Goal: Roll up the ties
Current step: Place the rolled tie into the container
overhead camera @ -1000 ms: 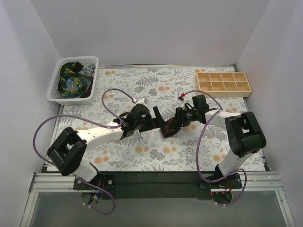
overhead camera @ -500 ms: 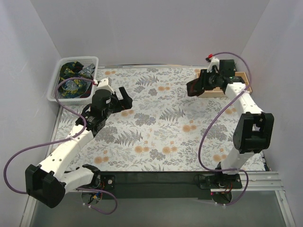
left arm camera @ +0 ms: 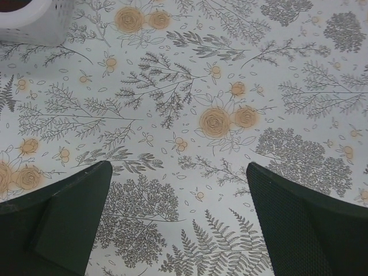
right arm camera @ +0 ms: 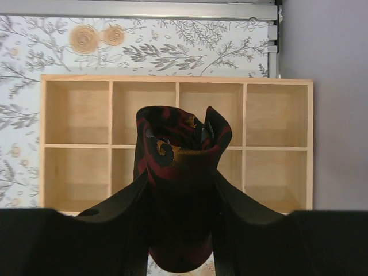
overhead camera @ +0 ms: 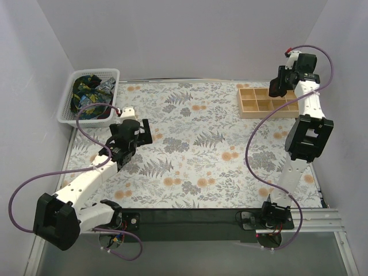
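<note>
A rolled maroon tie (right arm camera: 179, 150) with dark and gold swirls stands upright between the fingers of my right gripper (right arm camera: 181, 192), which is shut on it. It hangs over the wooden compartment box (right arm camera: 77, 112), above the middle cells. From above, the right gripper (overhead camera: 277, 87) is raised over the box (overhead camera: 253, 106) at the back right. Several more ties (overhead camera: 86, 95), dark with blue and yellow prints, lie heaped in the white basket (overhead camera: 68, 115) at the back left. My left gripper (overhead camera: 144, 131) stands open over bare cloth, nothing between its fingers (left arm camera: 69, 213).
The flowered tablecloth (overhead camera: 201, 155) covers the table. White walls close in the left, right and back. A corner of the basket (left arm camera: 34, 20) shows at the top left of the left wrist view. The box's cells look empty.
Both grippers were together at the table's middle on the tie. The left one opened and drew back to the left. The right arm carried the rolled tie up over the box.
</note>
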